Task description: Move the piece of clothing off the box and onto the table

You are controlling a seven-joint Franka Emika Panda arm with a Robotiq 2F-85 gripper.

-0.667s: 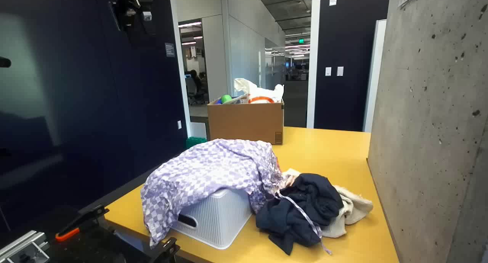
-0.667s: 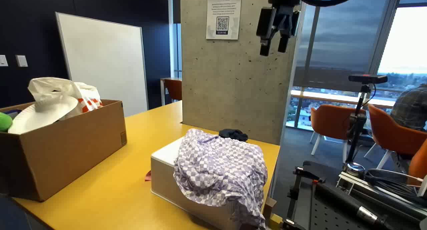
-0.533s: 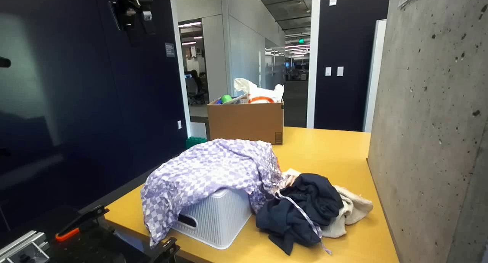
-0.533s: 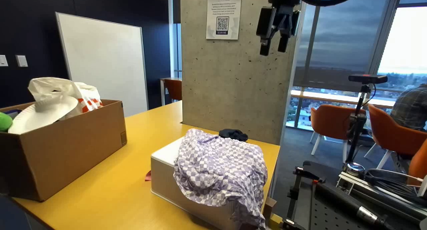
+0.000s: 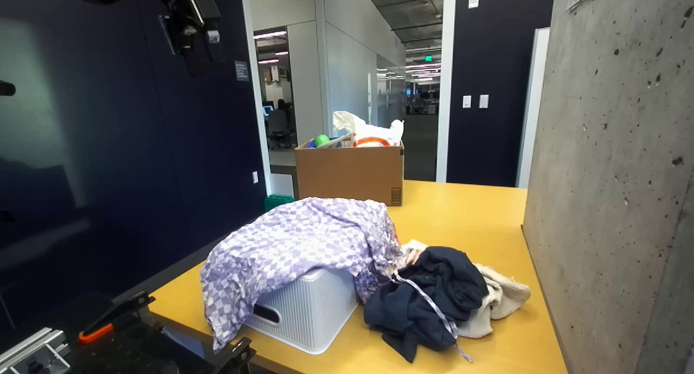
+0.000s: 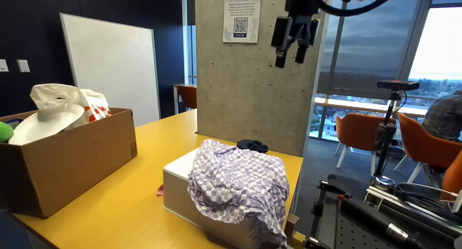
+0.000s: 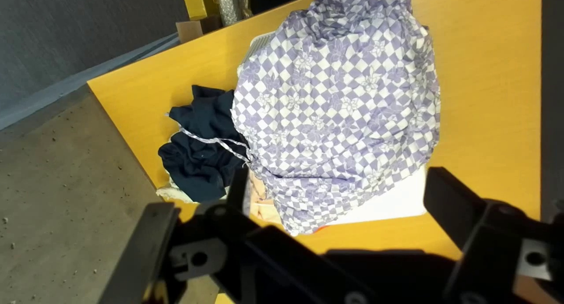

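Observation:
A purple-and-white checkered piece of clothing is draped over a white ribbed box on the yellow table. The cloth hangs over the box's sides, and part of the white box top is bare. In the wrist view the cloth covers most of the box, and its drawstring lies across a dark garment. My gripper is open and empty, high above the box and apart from the cloth. Its fingers also show spread in the wrist view.
A dark navy garment and a cream cloth lie beside the white box. A cardboard box full of items stands farther back on the table. A concrete pillar borders the table. A black cart stands by the table's edge.
My gripper has moved down a little, slightly left in one exterior picture and slightly right in another. It stays open. The cloth and the box have not moved.

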